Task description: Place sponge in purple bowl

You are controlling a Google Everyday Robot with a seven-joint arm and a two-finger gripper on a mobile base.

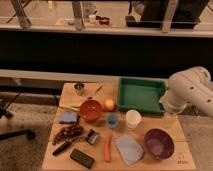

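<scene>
The gripper [169,120] is seen just beyond the purple bowl [159,143], jaws released; the sponge [68,117] is spotted well apart from that bowl, across the bench [60,160].

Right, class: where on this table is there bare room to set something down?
Bare wood lies between the tray, white cup and purple bowl, though the gripper hangs at that edge. Another patch sits at the near-left corner of the table, beside the black block. Crowded: around the orange bowl, sponge and grapes.
</scene>
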